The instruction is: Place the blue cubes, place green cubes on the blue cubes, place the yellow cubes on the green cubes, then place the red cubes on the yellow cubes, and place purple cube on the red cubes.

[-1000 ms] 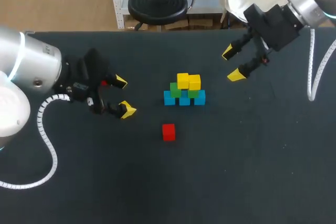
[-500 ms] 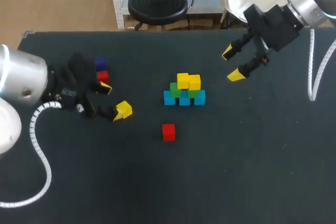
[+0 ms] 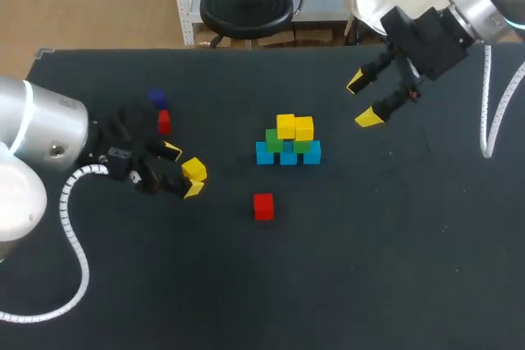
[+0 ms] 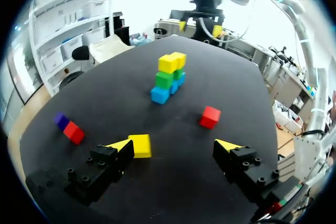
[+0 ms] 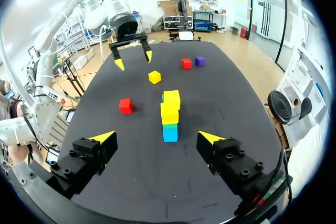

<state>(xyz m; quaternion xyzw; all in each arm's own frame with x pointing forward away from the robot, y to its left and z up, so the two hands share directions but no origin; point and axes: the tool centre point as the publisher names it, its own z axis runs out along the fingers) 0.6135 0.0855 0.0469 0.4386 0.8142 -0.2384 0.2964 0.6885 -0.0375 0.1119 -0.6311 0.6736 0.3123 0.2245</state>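
Loose yellow cube (image 3: pixel 194 169) lies between eight and nine o'clock from the stack (image 3: pixel 287 142), lower than one tip of the left jaws, which have swung back to bracket it, still apart; pickup looks imminent. At two o'clock, the right jaws hang apart.

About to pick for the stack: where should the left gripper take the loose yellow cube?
Probably by two opposite side faces, fingers coming down from above. The small yellow cube lies flat and alone, between the open left gripper tips but near one, so centre first.
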